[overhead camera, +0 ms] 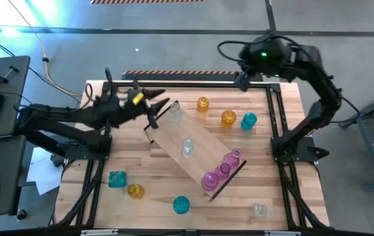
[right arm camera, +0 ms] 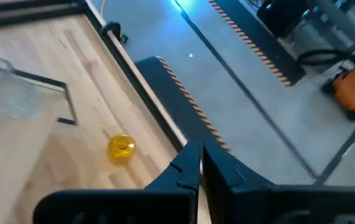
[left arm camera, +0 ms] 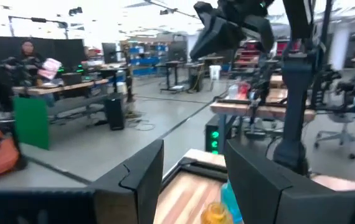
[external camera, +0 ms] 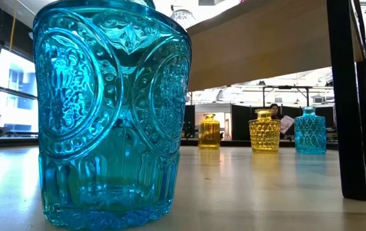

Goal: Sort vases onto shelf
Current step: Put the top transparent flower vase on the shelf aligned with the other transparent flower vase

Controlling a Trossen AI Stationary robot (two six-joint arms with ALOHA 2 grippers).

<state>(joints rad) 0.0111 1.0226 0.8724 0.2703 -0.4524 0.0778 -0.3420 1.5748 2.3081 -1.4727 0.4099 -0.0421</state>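
Left gripper (overhead camera: pixel 164 103), high view: fingers parted with nothing between them, just off the shelf's (overhead camera: pixel 197 147) upper-left end, near a clear vase (overhead camera: pixel 175 113) on that end. Shelf's long axis runs diagonally from that end toward the lower right. On the shelf: second clear vase (overhead camera: pixel 187 148) mid-board, three pink vases (overhead camera: pixel 221 170) clustered at the lower-right end. Off the shelf, beyond its upper edge: two amber vases (overhead camera: pixel 203 103) and a teal vase (overhead camera: pixel 249 120). Below its lower edge: teal, amber, teal, clear. Right gripper (overhead camera: pixel 241 81) is moving at the table's far edge, well apart from the shelf.

Low view: large teal vase (external camera: pixel 109 112) upright close by; shelf board overhead, its dark end piece (external camera: pixel 353 96) standing on the table, which the high view hides.

Left wrist view: own fingers (left arm camera: pixel 143 177) apart, no vase between.

Right wrist view: jaws pressed shut, empty; amber vase (right arm camera: pixel 121 149) beyond.
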